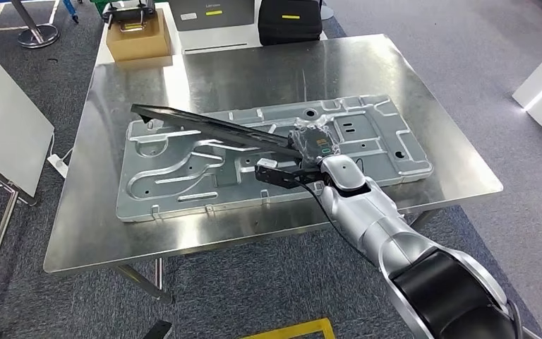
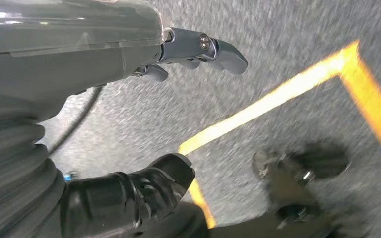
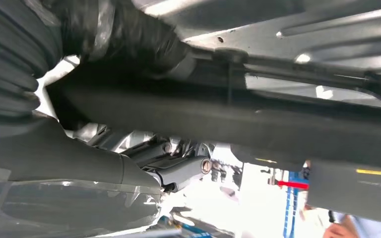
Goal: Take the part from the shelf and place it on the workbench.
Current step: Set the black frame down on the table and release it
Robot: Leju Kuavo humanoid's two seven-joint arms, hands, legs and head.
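Right robot hand (image 1: pixel 315 145) grips long flat black part (image 1: pixel 212 127), tilted above ribbed stamped metal panel (image 1: pixel 183 169) on brushed steel surface (image 1: pixel 430 106); left robot hand (image 2: pixel 144 124) holds nothing, fingers apart.

head view looks down on workbench (image 1: pixel 99 233); wrist views sit close behind hands.

Long black part (image 1: pixel 208 127) tilted above stamped grey metal panel (image 1: pixel 183 176) on steel workbench (image 1: pixel 254 70)

Right hand's fingers (image 3: pixel 178 171) behind black part (image 1: pixel 212 128)
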